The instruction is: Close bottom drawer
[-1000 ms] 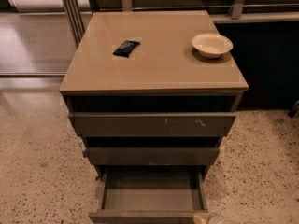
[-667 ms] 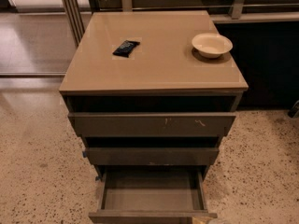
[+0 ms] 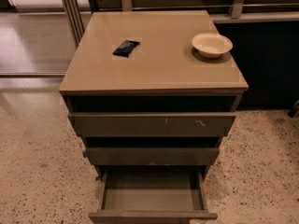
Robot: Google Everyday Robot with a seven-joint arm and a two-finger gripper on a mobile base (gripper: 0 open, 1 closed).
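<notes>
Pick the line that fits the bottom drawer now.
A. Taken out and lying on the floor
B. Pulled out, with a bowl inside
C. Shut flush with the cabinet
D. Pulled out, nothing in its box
D: the bottom drawer juts out past the two above it, its grey box bare. The bowl sits on the cabinet top. The gripper is barely in view at the bottom edge.

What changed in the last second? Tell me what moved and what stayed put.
Only the gripper moved, going lower. The bottom drawer is pulled out just as far as before, showing its bare inside. The bowl and the dark packet lie in the same spots on the cabinet top. The gripper is barely in view at the bottom edge, then and now.
</notes>
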